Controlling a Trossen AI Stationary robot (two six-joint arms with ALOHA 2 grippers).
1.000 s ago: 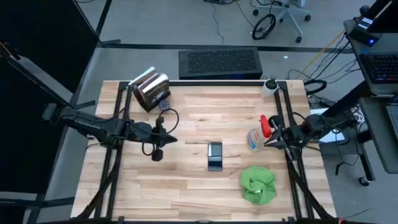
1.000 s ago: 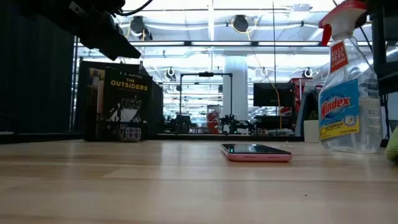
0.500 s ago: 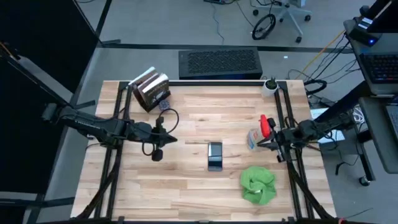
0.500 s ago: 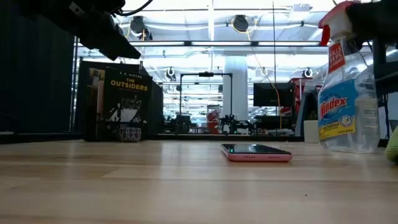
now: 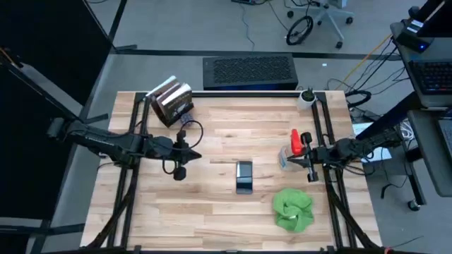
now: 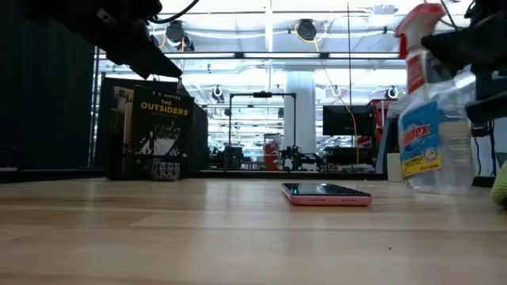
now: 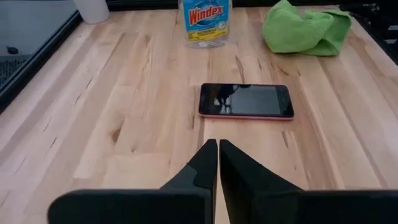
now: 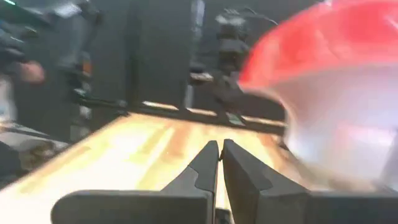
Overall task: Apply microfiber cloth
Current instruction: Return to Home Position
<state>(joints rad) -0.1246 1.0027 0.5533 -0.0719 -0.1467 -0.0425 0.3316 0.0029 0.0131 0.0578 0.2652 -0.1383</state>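
Left gripper (image 5: 189, 156) hovers left of centre, fingers pressed together, empty. Pink phone (image 5: 244, 176) flat at centre, screen up; wiping looks still to be done. Right gripper (image 5: 300, 161), also closed on nothing, crowds the spray bottle (image 5: 288, 154): tip-over risk. Microfiber cloth (image 5: 293, 209) lies bunched right of the phone, apart from both grippers.

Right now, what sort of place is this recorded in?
Probably a robotics lab or workshop: a wooden bench, an office chair and coiled cable behind it, and ceiling lights over a monitor farther back.
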